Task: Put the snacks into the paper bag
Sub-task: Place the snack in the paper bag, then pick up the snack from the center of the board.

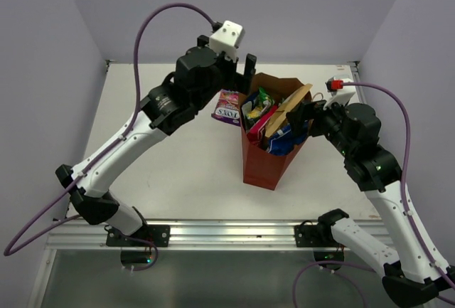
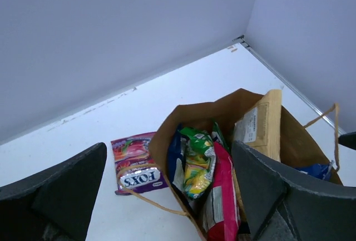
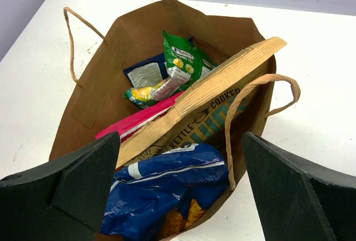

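White table [image 1: 178, 173]: one paper bag [image 1: 261, 166], one purple packet [image 1: 227, 109] outside; left tool [image 2: 169, 160], right tool [image 3: 181, 143] both spread.

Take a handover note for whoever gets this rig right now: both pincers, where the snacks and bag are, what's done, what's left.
Left pincer: open, empty, above the bag's far-left rim.
Right pincer: open, empty, at the bag's right side.
Paper bag: upright on the table.
Done: pink packet, green packet, tan-brown packet and blue packet are inside.
Left: purple candy packet lies flat on the table beside the bag, not yet in.
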`<state>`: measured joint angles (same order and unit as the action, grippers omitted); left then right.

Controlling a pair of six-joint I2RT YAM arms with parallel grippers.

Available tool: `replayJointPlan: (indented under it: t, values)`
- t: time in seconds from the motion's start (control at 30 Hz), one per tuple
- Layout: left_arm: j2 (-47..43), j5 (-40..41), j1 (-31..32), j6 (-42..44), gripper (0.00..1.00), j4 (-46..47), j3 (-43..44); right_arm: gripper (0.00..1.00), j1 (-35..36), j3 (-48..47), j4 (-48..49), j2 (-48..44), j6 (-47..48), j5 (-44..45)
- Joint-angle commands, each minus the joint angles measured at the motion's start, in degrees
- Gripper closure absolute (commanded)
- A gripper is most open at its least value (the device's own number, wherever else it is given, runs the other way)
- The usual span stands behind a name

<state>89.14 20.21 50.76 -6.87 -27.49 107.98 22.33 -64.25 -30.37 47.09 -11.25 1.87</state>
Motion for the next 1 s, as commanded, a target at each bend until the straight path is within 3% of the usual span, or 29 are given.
replayJointPlan:
  t: [0.0,0.07,0.27,0.63,0.97]
  values:
    - [-2.74,0.55,-4.78,-3.40,0.03,2.00,-3.39,0.05,-0.09,0.00,1.98,-1.12,0.79,-0.37]
    - [-4.50,0.01,-9.44,-5.78,0.03,2.61,-6.28,0.05,-0.09,0.00,2.07,-1.39,0.87,-0.37]
    - [-8.02,0.54,-15.77,-8.68,0.03,4.37,-14.28,0.05,0.00,0.26,1.98,-1.48,1.14,-0.02]
    - [-4.60,-18.96,-33.09,-23.00,0.08,12.09,-33.09,0.05,-0.09,1.23,2.68,-2.18,1.66,0.24]
    - [3.13,-31.10,-34.94,-46.89,0.10,37.49,-49.97,0.05,-0.09,2.64,3.47,-2.79,1.75,0.33]
